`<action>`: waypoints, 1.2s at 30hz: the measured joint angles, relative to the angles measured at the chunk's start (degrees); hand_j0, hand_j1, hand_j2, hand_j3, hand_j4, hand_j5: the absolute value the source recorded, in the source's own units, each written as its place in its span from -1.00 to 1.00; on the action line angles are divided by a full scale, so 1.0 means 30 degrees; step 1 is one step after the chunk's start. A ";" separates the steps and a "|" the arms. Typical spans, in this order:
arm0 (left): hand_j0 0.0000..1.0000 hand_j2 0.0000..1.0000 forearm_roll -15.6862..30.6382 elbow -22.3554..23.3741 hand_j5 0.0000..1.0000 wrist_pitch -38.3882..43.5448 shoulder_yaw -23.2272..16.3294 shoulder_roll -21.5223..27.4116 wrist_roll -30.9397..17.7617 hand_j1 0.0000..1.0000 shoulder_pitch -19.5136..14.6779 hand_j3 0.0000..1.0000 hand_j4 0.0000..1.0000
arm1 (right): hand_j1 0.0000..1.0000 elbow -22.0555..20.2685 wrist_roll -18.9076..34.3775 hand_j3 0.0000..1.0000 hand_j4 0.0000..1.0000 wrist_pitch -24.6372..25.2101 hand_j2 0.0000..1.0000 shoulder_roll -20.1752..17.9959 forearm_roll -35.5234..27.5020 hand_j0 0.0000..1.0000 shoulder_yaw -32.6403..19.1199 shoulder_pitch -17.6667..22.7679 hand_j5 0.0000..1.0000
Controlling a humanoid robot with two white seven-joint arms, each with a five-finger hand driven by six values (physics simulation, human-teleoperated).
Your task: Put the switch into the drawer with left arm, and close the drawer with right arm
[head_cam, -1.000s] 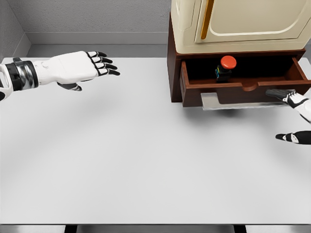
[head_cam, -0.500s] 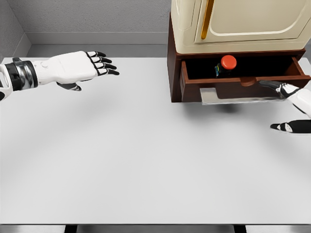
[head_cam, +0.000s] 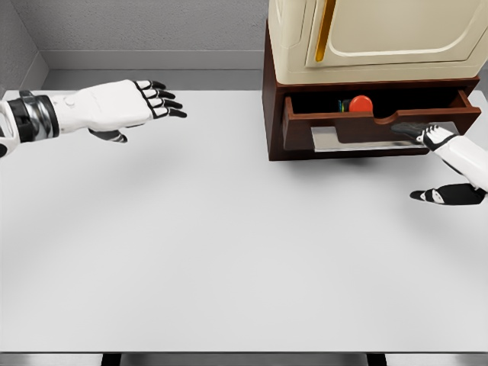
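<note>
The switch (head_cam: 359, 104), with a red round button on a dark body, lies inside the brown drawer (head_cam: 381, 126), mostly hidden behind the drawer's front. The drawer stands a little way out of the brown cabinet base. My right hand (head_cam: 431, 164) has its fingers spread, and its upper fingertips (head_cam: 408, 130) press against the drawer front beside the metal handle plate (head_cam: 343, 139). My left hand (head_cam: 145, 103) hovers open over the far left of the table, holding nothing.
A cream cabinet (head_cam: 377, 38) with a yellow handle strip sits on the brown base at the back right. The white table (head_cam: 229, 252) spreads across the view, with a grey wall behind.
The right hand has pushed the drawer inward; the drawer front moved back toward the cabinet and now hides most of the switch. The left hand has not moved.
</note>
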 measured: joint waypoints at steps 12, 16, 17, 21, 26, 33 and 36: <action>1.00 1.00 0.0020 -0.0001 1.00 0.0000 0.0001 0.0010 0.0000 1.00 -0.0030 1.00 1.00 | 1.00 -0.1707 -0.0105 1.00 1.00 -0.0008 1.00 0.0974 -0.0167 1.00 -0.2810 0.1933 1.00; 1.00 1.00 0.0019 0.0000 1.00 0.0000 -0.0001 0.0020 0.0000 1.00 -0.0059 1.00 1.00 | 1.00 -0.2310 -0.0150 1.00 1.00 0.0000 1.00 0.0690 -0.0392 1.00 -0.3063 0.2373 1.00; 1.00 1.00 0.0013 0.0000 1.00 0.0000 0.0000 0.0022 0.0000 1.00 -0.0029 1.00 1.00 | 1.00 -0.2372 -0.0167 1.00 1.00 0.0000 1.00 0.0640 -0.0457 1.00 -0.3087 0.2402 1.00; 1.00 1.00 0.0026 -0.0004 1.00 0.0000 -0.0005 0.0312 -0.0001 1.00 -0.0029 1.00 1.00 | 0.41 -0.2487 -0.0087 0.41 0.41 0.0003 0.41 -0.0025 -0.1178 0.41 -0.2921 0.2490 0.41; 1.00 1.00 0.0121 -0.0004 1.00 0.0000 -0.0008 0.0650 0.0001 1.00 -0.0029 1.00 1.00 | 0.35 -0.2544 -0.0004 0.35 0.35 0.0002 0.35 -0.0808 -0.1433 0.35 -0.1858 0.2461 0.35; 1.00 1.00 0.0116 0.0087 1.00 0.0000 -0.0004 0.0723 0.0001 1.00 0.0000 1.00 1.00 | 0.36 -0.2534 0.0019 0.36 0.36 -0.0003 0.36 -0.1637 -0.1385 0.36 -0.0566 0.2666 0.36; 1.00 1.00 0.0116 0.0162 1.00 0.0000 -0.0007 0.0723 0.0001 1.00 0.0000 1.00 1.00 | 0.39 -0.2531 0.0034 0.39 0.39 0.0000 0.39 -0.1765 -0.1178 0.39 -0.0368 0.2490 0.39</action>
